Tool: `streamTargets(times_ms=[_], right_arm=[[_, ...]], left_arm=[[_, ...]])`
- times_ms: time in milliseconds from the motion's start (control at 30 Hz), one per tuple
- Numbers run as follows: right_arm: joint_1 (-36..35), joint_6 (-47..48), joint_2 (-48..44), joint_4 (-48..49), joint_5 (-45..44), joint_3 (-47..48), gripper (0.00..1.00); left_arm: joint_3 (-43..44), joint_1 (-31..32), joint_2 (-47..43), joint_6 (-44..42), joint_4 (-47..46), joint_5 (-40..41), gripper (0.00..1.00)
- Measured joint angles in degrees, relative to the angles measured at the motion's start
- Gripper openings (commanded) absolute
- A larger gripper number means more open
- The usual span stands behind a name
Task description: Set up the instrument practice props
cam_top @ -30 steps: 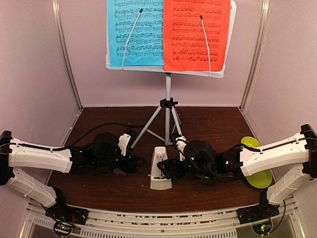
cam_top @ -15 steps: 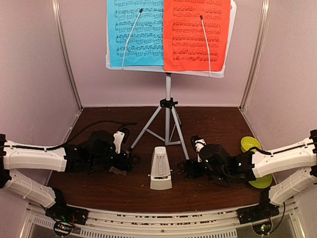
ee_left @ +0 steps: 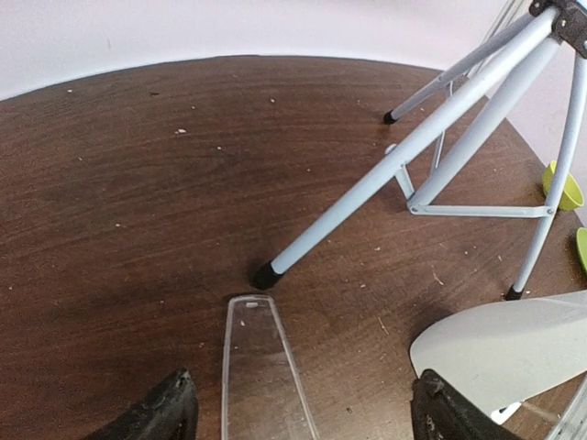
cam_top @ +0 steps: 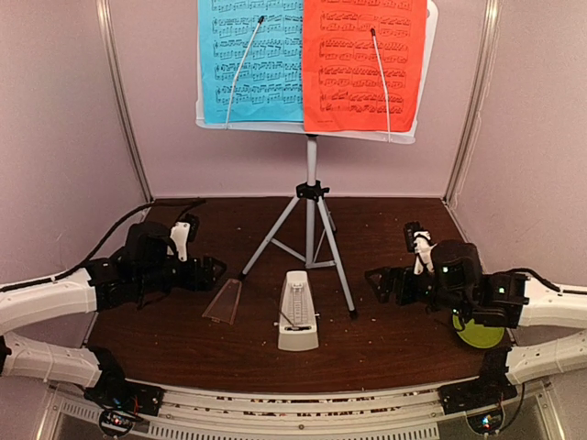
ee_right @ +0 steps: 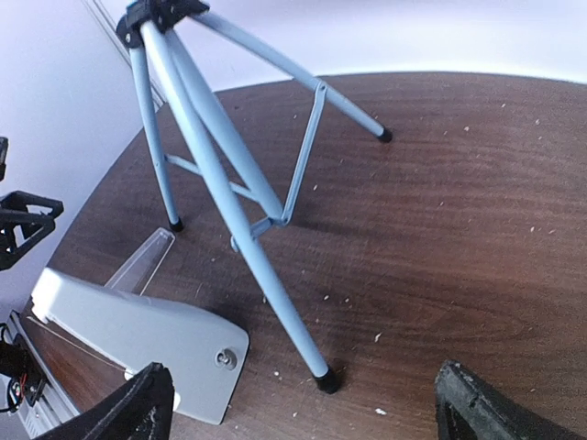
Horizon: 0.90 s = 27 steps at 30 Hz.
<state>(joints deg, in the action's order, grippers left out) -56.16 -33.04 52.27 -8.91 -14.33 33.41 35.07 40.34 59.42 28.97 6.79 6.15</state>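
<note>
the set-up looks nearly complete; the music stand [cam_top: 312, 174] is upright on its spread grey tripod at the back of the desk [cam_top: 183, 353], and the blue sheet [cam_top: 249, 60] and red sheet [cam_top: 362, 64] sit side by side on its tray, each with a thin wire arm across it; the white metronome [cam_top: 297, 312] appears to stand upright just in front of the tripod's near legs, around the middle of the desk; a clear cover [cam_top: 223, 301] lies flat on the desk just left of it, apart from it, so the metronome's face seems to be uncovered; as a judgement, little is left, perhaps only moving the cover aside, as the pendulum is already going; a lime-green dish [cam_top: 479, 332] lies at the right edge, half under the right arm.

the left arm lies low along the left side, its left gripper [cam_top: 206, 269] pointing inward toward the cover, fingers spread wide and holding nothing; its wrist view shows the cover's narrow end on the desk between the two fingertips, untouched; the right arm mirrors it from the right, the right gripper [cam_top: 378, 282] pointing at the tripod's near right leg, well apart from the metronome, fully wide and empty.
</note>
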Motion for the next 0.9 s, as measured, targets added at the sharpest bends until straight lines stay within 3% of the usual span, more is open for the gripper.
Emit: streamTargets(times_ms=[367,467,567,900], right_arm=[[10.03,7.82,-5.92,-4.85,6.73,5.01,1.0],[10.99,8.7,-7.37,-4.87,8.2,5.01,1.0],[11.58,9.31,-10.08,-4.72,9.11,5.01,1.0],[12.55,9.7,-20.61,-3.21,9.4,2.62,1.0]], left_arm=[[3.78,-6.69,-7.26,-4.04,9.22,-1.29,0.87],[7.08,-6.73,-7.28,-5.09,11.69,-1.68,0.89],[9.9,-6.78,-7.3,-5.51,13.97,-2.14,0.98],[15.74,-6.78,-7.93,-3.67,21.68,-0.98,0.98]])
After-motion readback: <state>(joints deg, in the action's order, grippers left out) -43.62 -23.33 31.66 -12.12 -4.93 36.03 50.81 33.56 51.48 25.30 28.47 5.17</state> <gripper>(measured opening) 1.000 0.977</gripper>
